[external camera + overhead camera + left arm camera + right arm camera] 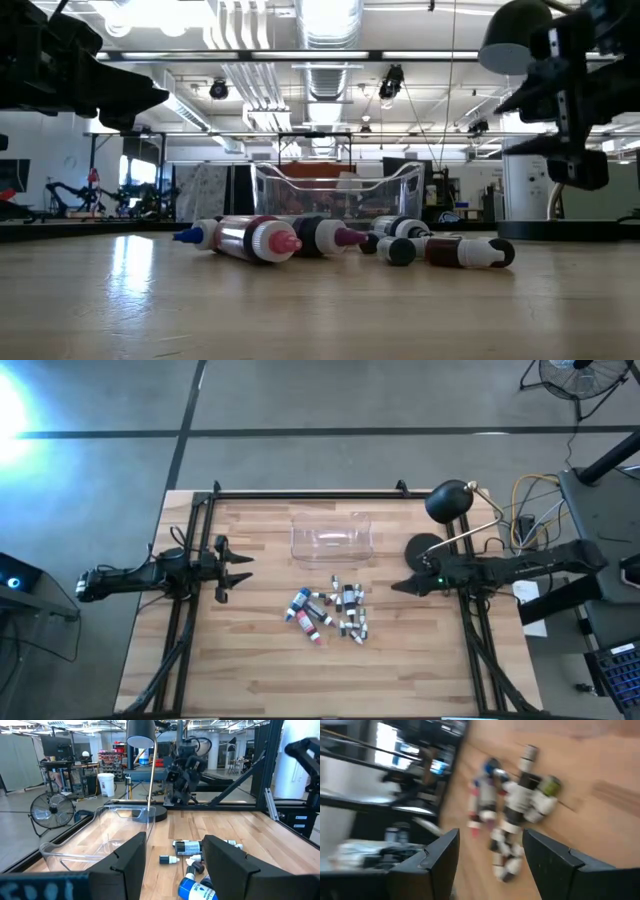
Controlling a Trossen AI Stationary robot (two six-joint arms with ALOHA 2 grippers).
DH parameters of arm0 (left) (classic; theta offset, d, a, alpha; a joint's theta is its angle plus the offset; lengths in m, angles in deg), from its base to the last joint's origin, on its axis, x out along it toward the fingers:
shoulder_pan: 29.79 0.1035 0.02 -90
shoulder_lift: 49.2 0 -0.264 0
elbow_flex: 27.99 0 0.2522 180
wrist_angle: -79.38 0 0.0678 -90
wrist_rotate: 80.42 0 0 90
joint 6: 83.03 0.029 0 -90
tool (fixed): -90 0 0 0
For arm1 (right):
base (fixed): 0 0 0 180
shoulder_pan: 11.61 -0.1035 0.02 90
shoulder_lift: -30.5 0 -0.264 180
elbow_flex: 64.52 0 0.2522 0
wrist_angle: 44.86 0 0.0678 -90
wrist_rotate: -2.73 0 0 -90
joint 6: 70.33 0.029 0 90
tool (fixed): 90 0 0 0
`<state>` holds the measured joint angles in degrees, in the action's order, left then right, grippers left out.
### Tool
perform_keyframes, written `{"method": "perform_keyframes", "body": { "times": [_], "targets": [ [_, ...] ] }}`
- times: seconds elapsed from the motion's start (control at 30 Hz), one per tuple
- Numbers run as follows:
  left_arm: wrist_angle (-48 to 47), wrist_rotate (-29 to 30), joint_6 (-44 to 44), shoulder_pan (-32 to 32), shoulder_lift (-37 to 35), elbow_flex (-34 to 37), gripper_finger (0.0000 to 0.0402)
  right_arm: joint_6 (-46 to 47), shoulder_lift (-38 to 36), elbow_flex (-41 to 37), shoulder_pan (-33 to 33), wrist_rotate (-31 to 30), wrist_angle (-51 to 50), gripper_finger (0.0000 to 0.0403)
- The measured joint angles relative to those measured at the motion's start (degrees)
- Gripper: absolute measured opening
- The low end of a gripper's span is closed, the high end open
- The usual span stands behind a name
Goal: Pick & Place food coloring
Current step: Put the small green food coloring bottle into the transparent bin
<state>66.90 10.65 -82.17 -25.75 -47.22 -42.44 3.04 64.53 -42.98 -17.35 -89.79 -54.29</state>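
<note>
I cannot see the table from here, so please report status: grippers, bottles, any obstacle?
Left gripper and right gripper open, empty, flanking pile. Food coloring bottles lying loose on table, none in clear box. Nothing in the way.

The table (250, 670) is pale planked wood with a smooth, faintly shiny finish. The box (332, 539) is clear glossy plastic. The food coloring (330, 611) bottles look like smooth plastic. The lamp (448, 502) is matt black.

On my wooden table (250, 660) I see a clear plastic box (332, 537) lying empty toward the far edge, a black desk lamp (450, 502) standing at the far right corner, and a floor fan (49, 812) beyond.
</note>
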Motion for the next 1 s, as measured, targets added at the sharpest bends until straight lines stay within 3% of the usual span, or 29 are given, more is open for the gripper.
{"method": "perform_keyframes", "body": {
  "times": [0.17,0.33,0.43,0.63,1.0],
  "targets": [
    [0.0,0.01,0.0,0.0,0.0,0.02,0.0169,1.93,10.66,7.98,-0.02,0.38,-11.81,0.021],
    [0.0,0.01,-0.02,-0.01,0.0,0.0,0.0169,7.84,22.6,16.85,-0.85,1.13,-15.05,0.021],
    [-0.02,0.01,0.0,-0.01,0.0,0.0,0.0169,11.4,30.58,23.13,-2.73,2.25,-16.46,0.021],
    [-0.02,0.01,-0.01,-0.01,0.0,0.0,0.0169,19.21,45.8,35.97,-8.47,2.87,-28.82,0.021],
    [-0.02,0.01,-0.01,-0.01,0.0,0.01,0.0169,34.01,63.58,51.83,-11.15,-3.72,-43.6,0.021]
  ]
}}
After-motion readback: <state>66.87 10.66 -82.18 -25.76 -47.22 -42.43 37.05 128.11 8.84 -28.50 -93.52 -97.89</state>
